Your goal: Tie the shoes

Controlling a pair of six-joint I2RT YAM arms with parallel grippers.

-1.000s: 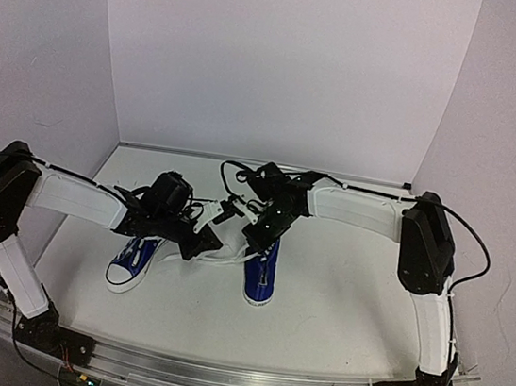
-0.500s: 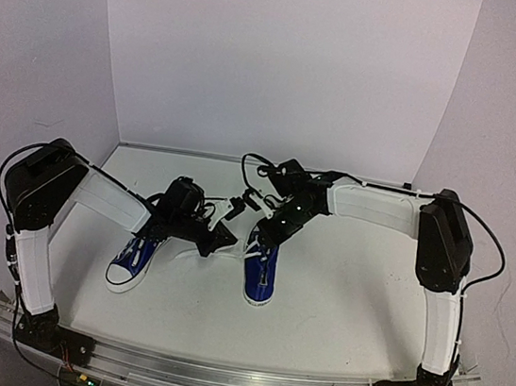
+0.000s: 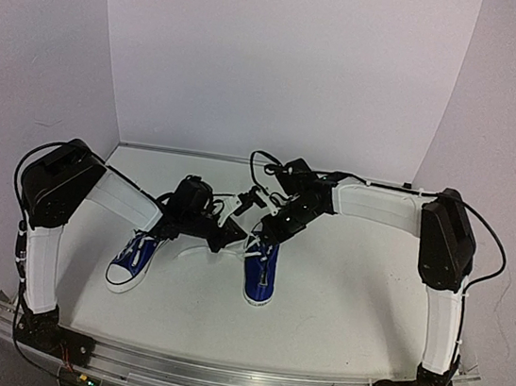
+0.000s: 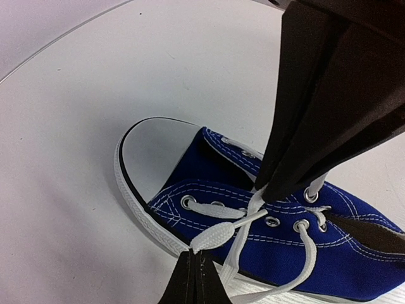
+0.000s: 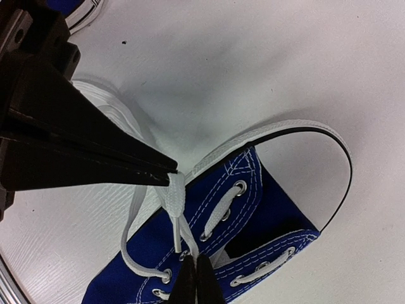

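Two blue sneakers with white laces lie on the table, the left shoe apart and the right shoe under both grippers. My left gripper is shut on the end of a white lace beside that shoe's side, its fingers pinching just behind the aglet. My right gripper is shut on the lace over the eyelets, in the middle of the shoe. The two fingertips stand a short lace length apart. In the right wrist view my own fingers meet at the bottom edge.
White walls close in the table at the back and sides. The left shoe's heel shows at the top of the right wrist view. A loose lace loop hangs over the right shoe's side. A metal rail runs along the near edge.
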